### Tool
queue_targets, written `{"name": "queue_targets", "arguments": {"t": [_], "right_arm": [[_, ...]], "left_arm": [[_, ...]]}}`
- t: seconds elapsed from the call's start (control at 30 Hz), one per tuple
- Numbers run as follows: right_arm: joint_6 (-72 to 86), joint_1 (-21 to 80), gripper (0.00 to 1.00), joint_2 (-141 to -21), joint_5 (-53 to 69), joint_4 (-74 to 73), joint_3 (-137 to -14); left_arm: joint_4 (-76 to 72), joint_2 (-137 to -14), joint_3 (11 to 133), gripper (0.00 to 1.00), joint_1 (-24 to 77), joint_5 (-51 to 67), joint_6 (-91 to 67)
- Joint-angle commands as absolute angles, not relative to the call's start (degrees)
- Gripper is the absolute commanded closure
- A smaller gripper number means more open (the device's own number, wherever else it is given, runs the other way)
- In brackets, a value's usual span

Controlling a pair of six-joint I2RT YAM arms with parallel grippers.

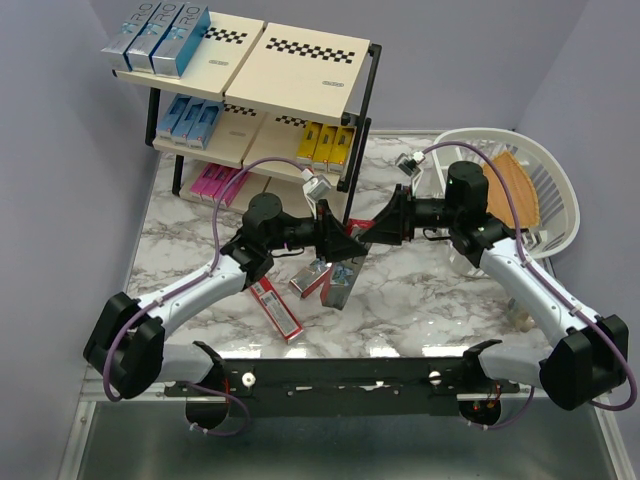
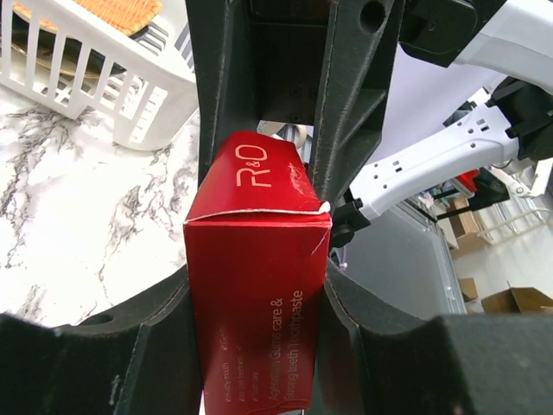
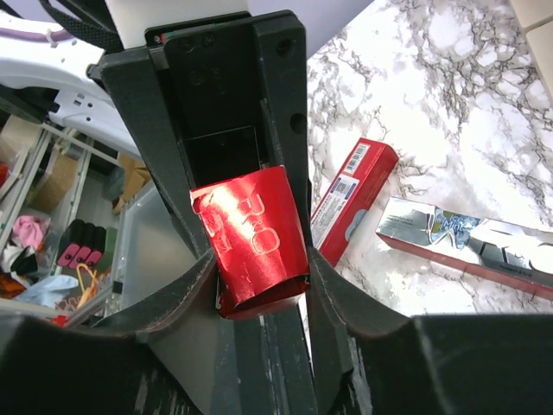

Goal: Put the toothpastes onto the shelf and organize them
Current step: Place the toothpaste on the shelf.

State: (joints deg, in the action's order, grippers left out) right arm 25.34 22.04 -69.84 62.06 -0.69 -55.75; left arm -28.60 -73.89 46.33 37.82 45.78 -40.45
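Note:
A red toothpaste box [image 2: 257, 303] hangs above the table's middle, held near one end by both grippers. My left gripper [image 2: 257, 290] is shut on one end, its pads pressed against the box's sides. In the right wrist view the same crumpled end of the box sits between the closed fingers of my right gripper [image 3: 259, 272]. In the top view the left gripper [image 1: 343, 243] and right gripper [image 1: 376, 234] meet nose to nose and hide part of the box. Two more toothpastes lie on the table: a red one [image 1: 276, 308] and a silver-red one. The shelf [image 1: 300, 60] stands at the back left.
The shelf carries silver-teal boxes [image 1: 160, 40] on top, blue [image 1: 190, 118] and yellow [image 1: 327, 145] ones on the middle board, and pink ones [image 1: 215, 182] at the bottom. A white basket [image 1: 560, 215] holding a wooden board [image 1: 512, 190] stands at the right.

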Motion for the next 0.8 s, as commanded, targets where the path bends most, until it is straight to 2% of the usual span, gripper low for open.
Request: {"name": "queue_targets", "arguments": {"t": [0.0, 0.27, 0.4, 0.47, 0.53, 0.77], "right_arm": [[24.44, 21.97, 0.61, -69.44, 64.25, -1.41, -56.51], [24.70, 21.80, 0.66, -68.38, 60.13, -4.48, -57.83], [26.45, 20.92, 0.68, -68.20, 56.26, -6.67, -58.88], [27.50, 20.48, 0.68, -68.03, 53.89, -7.91, -59.32], [29.52, 19.51, 0.69, -67.94, 52.13, -9.04, -60.03], [36.64, 16.70, 0.69, -69.43, 44.74, -14.59, -61.44]], "left_arm": [[-31.20, -75.14, 47.46, 0.44, 37.44, 47.02, -40.87], [-23.39, -72.78, 47.29, 0.20, 37.35, 42.46, -34.38], [-19.34, -68.75, 46.41, 0.10, 37.35, 36.58, -29.72], [-18.63, -66.89, 45.01, 0.09, 37.35, 32.53, -27.69], [-17.59, -64.17, 43.34, 0.01, 37.35, 28.50, -26.64], [-15.91, -55.12, 37.62, 0.01, 39.46, 16.38, -20.15]]}}
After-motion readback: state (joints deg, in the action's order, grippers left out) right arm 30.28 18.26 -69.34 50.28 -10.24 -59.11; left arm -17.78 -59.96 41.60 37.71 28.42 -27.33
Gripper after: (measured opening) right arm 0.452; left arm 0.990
